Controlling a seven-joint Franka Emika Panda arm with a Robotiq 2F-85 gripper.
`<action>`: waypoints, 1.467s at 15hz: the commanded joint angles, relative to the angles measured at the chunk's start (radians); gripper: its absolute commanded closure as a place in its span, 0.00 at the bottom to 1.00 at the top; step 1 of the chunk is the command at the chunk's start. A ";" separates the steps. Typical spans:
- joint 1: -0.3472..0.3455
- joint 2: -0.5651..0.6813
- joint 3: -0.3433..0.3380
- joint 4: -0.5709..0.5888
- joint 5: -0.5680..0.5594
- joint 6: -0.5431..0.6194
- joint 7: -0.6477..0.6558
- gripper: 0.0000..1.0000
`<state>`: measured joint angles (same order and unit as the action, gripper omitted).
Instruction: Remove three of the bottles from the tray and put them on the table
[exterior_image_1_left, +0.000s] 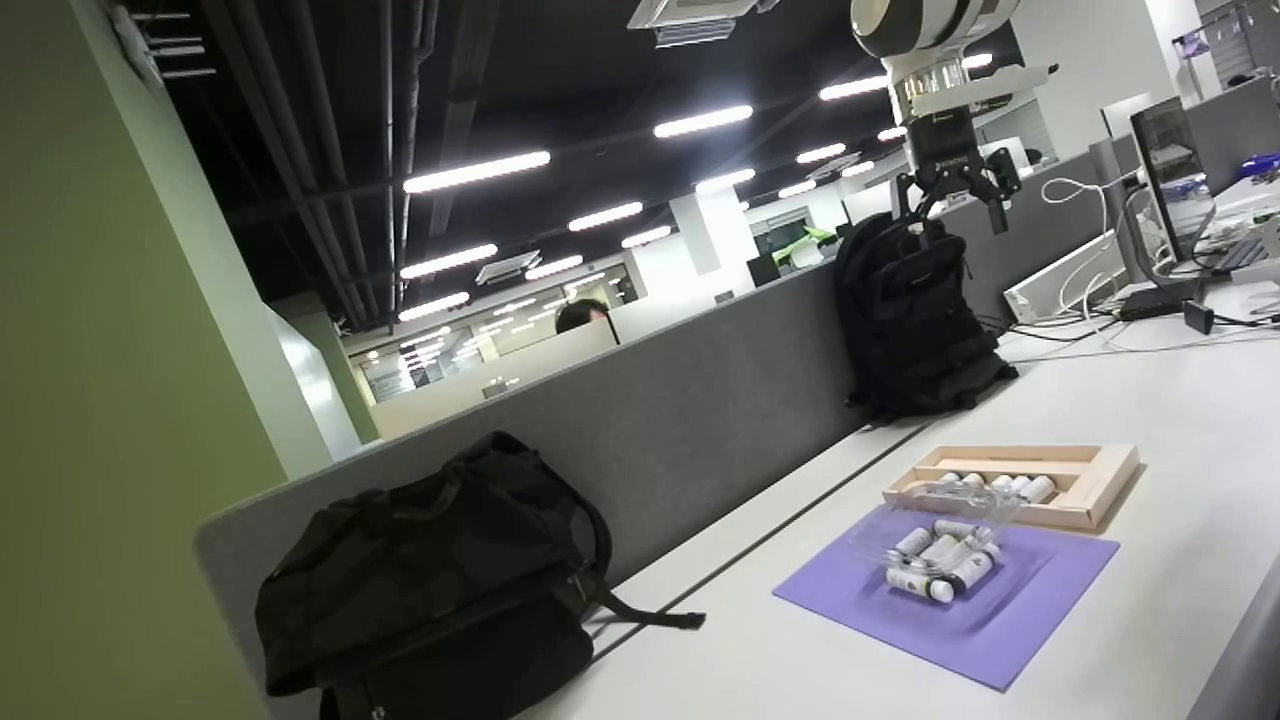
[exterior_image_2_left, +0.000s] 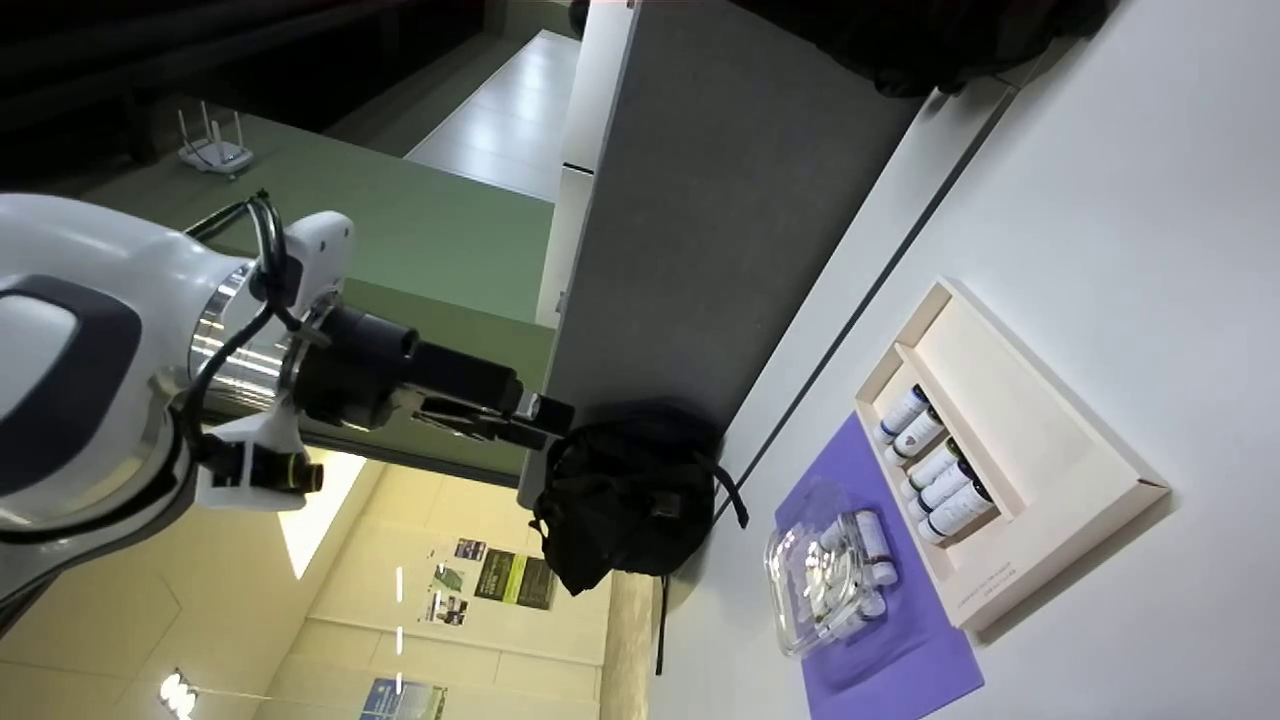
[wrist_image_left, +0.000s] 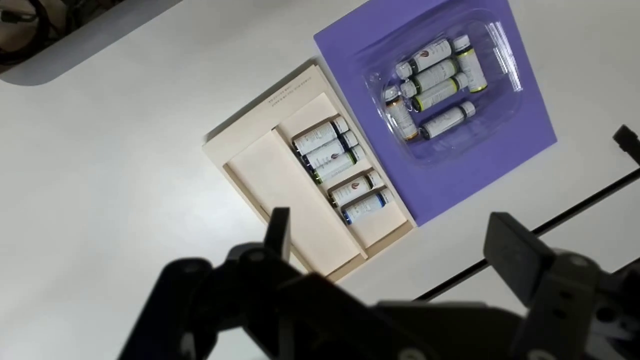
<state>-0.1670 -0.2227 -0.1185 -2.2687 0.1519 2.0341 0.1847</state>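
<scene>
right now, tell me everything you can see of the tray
The tray looks wooden: pale, shallow, rectangular, low-rimmed, with a lengthwise divider and faint print on one broader end. It lies flat on the table beside the mat; whether they touch is unclear. Five bottles lie in the compartment nearer the mat.

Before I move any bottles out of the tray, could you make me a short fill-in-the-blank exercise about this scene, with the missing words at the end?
The wooden tray holds ____ bottles, all lying in one compartment.
Beside it, the clear plastic container holds ____ bottles.
The colour of the flat mat under that container is ____.
The jaws are not shut but ____, with nothing gripped between them.

Missing words: five; six; purple; open.
</scene>
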 joint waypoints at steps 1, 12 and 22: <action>0.009 -0.001 -0.003 0.002 -0.001 -0.002 0.001 0.00; 0.017 0.290 -0.002 0.042 0.252 0.317 0.215 0.00; 0.090 0.548 0.011 0.003 0.308 0.481 0.441 0.00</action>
<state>-0.0768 0.3261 -0.1069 -2.2668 0.4618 2.5179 0.6244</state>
